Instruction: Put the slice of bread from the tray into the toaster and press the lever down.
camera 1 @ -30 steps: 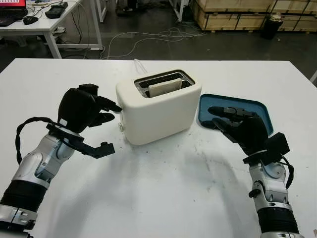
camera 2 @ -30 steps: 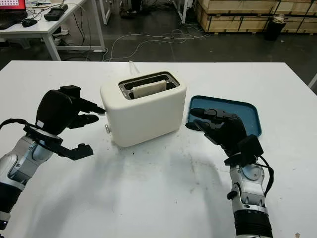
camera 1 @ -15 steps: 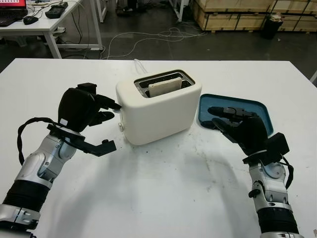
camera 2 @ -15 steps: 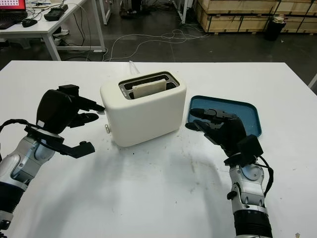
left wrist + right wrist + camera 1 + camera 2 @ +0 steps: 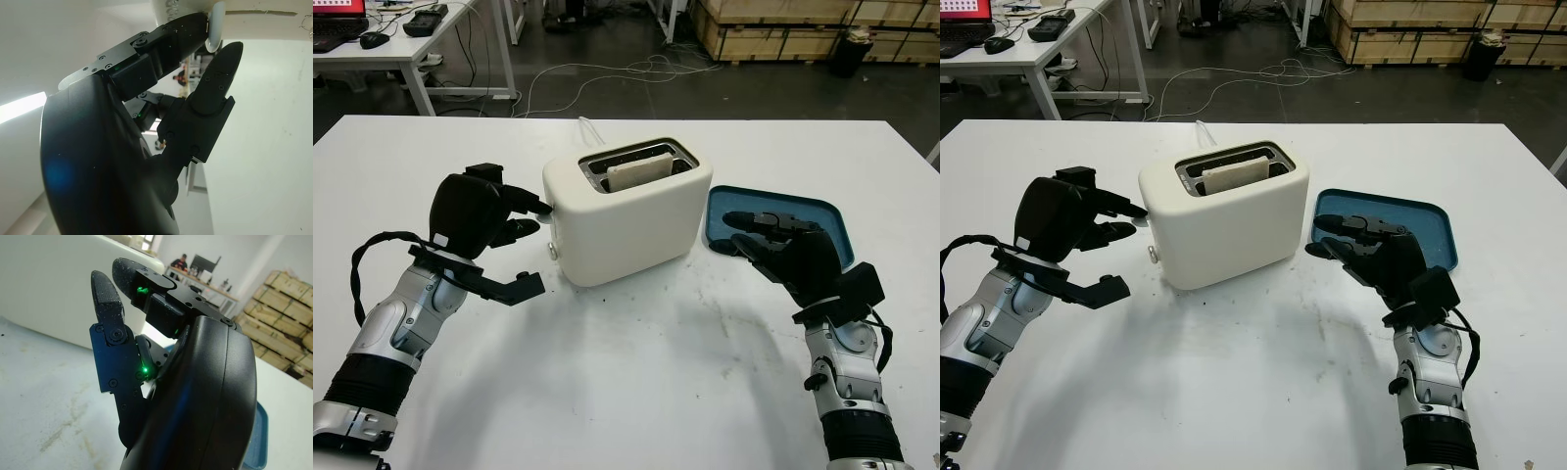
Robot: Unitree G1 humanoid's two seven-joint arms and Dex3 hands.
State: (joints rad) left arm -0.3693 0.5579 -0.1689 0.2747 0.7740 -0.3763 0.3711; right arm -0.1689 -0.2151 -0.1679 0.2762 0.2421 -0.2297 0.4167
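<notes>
From the left eye view, a cream toaster (image 5: 626,209) stands near the middle of a white table (image 5: 636,392), turned at a slight angle. A slice of bread (image 5: 639,170) sits upright in the toaster's top slot, its upper edge sticking up above the rim. The left hand (image 5: 484,217), black, is at the toaster's left end, one fingertip (image 5: 540,208) touching the small white lever (image 5: 548,209) there; it grasps nothing, its fingers reaching toward the lever. The right hand (image 5: 781,247) is open and holds nothing, hovering over the near-left corner of a blue tray (image 5: 822,217) that lies just beside the toaster's right end. In front of the toaster, between the two arms, the tabletop is bare up to the near edge.

From the right eye view, the same layout: the toaster's near side is free, and a white cord (image 5: 1203,131) trails off behind it toward the far table edge. Beyond the table lies a dark floor with cables (image 5: 1263,73), a desk (image 5: 1028,49) and wooden crates (image 5: 1410,29).

From the left wrist view, one finger presses along the rounded lever knob (image 5: 215,27) under the toaster's cream body, a second finger just beside the knob.

From the right wrist view, the right hand's fingers (image 5: 105,291) point toward the toaster's cream wall without touching it, the blue tray's edge beneath the hand
</notes>
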